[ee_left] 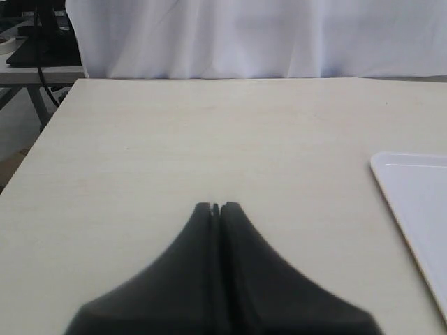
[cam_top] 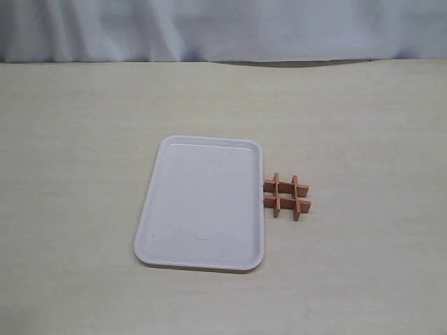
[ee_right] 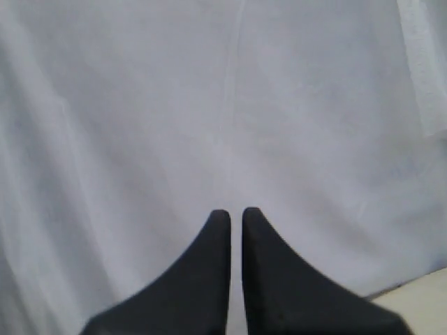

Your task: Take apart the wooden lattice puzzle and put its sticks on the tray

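Observation:
The wooden lattice puzzle (cam_top: 287,196), a small reddish-brown hash-shaped grid, lies whole on the table, touching or nearly touching the right rim of the white tray (cam_top: 202,206). All its sticks are still interlocked, and nothing lies on the tray. Neither gripper shows in the exterior view. My left gripper (ee_left: 217,206) is shut and empty, held over bare table, with a corner of the tray (ee_left: 419,202) off to one side. My right gripper (ee_right: 236,213) faces a white curtain with only a thin slit between its fingers, which hold nothing. The puzzle appears in neither wrist view.
A white curtain (cam_top: 223,28) hangs along the far edge of the pale table (cam_top: 84,139). Dark equipment and cables (ee_left: 35,42) sit past one table corner in the left wrist view. A strip of table (ee_right: 426,296) shows in the right wrist view.

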Available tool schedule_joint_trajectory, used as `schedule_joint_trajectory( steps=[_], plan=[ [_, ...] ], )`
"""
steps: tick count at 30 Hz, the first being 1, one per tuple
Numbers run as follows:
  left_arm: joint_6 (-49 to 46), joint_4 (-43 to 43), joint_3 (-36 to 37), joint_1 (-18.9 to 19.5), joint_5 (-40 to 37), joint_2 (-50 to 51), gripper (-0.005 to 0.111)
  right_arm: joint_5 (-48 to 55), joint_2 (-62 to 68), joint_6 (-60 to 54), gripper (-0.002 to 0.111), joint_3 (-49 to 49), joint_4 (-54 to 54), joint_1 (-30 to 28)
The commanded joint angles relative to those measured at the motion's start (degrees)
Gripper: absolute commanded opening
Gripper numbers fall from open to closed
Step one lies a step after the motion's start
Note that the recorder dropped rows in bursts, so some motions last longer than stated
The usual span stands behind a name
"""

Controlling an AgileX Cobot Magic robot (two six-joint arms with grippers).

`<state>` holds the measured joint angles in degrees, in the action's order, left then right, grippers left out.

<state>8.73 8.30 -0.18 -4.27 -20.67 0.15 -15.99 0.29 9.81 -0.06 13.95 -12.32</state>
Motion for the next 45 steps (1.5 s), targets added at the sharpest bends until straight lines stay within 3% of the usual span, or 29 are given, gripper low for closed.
schedule_joint_trajectory(
  steps=[1, 8, 14, 17, 19, 21, 23, 26, 37, 41, 45],
  plan=[
    [-0.1, 0.0, 0.2, -0.4, 0.3, -0.1, 0.0, 1.3, -0.3, 10.8, 0.006, 0.1, 5.7, 0.2],
    [-0.1, 0.0, 0.2, -0.4, 0.3, -0.1, 0.0, -6.0, 0.1, 15.8, 0.006, -2.3, 5.5, 0.2],
    [-0.1, 0.0, 0.2, -0.4, 0.3, -0.1, 0.0, 2.8, 14.5, 15.7, 0.006, -14.4, -5.4, 0.2],
    [-0.1, 0.0, 0.2, -0.4, 0.3, -0.1, 0.0, 5.8, 29.5, 14.4, 0.006, -22.5, -10.0, 0.2],
    [-0.1, 0.0, 0.2, -0.4, 0.3, -0.1, 0.0, 10.9, 39.0, 10.4, 0.006, -27.4, -16.8, 0.2],
    [-0.1, 0.0, 0.2, -0.4, 0.3, -0.1, 0.0, 24.5, 48.8, 7.6, 0.006, -34.0, -25.6, 0.3],
    [-0.1, 0.0, 0.2, -0.4, 0.3, -0.1, 0.0, 37.5, 58.3, 7.3, 0.006, -39.9, -27.6, 2.0],
    [-0.1, 0.0, 0.2, -0.4, 0.3, -0.1, 0.0, 44.7, 67.2, 5.8, 0.006, -42.3, -29.0, 5.8],
    [-0.1, 0.0, 0.2, -0.4, 0.3, -0.1, 0.0, 48.2, 80.6, 5.6, 0.006, -42.5, -26.3, 27.3],
    [-0.1, 0.0, 0.2, -0.4, 0.3, -0.1, 0.0, 47.9, 85.0, 5.8, 0.006, -42.5, -25.4, 31.4],
    [-0.1, 0.0, 0.2, -0.4, 0.3, -0.1, 0.0, 47.2, 88.6, 6.1, 0.006, -42.8, -25.2, 31.8]
  ],
)
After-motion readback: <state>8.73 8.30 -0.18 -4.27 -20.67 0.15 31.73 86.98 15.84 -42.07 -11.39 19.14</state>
